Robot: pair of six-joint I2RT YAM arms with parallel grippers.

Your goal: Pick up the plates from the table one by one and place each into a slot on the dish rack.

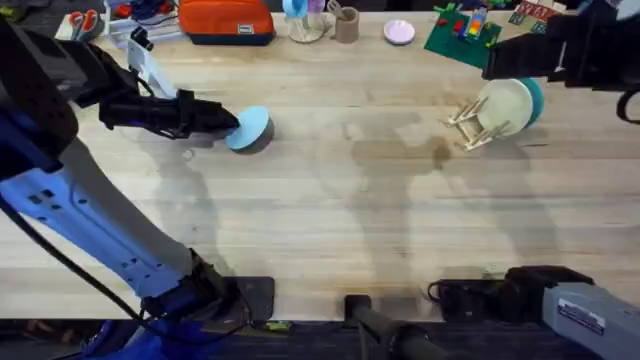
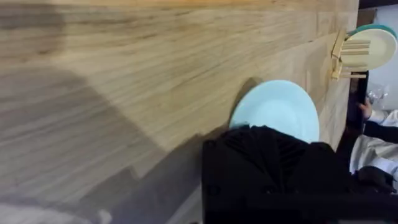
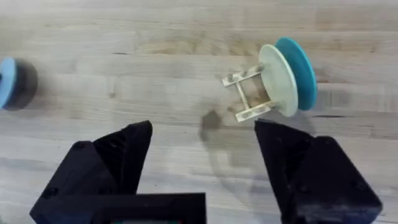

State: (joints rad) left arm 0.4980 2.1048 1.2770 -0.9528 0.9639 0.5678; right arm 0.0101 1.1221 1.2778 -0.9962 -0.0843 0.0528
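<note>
We see the left gripper [image 1: 228, 124] out over the table [image 1: 330, 220], at about ten o'clock from the middle. Its black fingers are pinching the edge of the light blue plate [image 1: 250, 127]. The plate is close to the table, with a dark shadow under it. From the left wrist, the same blue plate [image 2: 278, 111] sticks out past the black fingers [image 2: 267, 149], and the wood grain runs long beside it.

Far across the table, at about two o'clock, stands the little wooden dish rack [image 1: 478, 125]. The cream plate [image 1: 505, 104] and the teal plate [image 1: 534, 98] stand up in it, one right behind the other.

The right gripper [image 3: 202, 165] hangs above the table near the rack. Its two black fingers are spread wide apart with nothing between them. Through the gap we see bare wood, and past it the rack [image 3: 247, 96] with its two plates.
</note>
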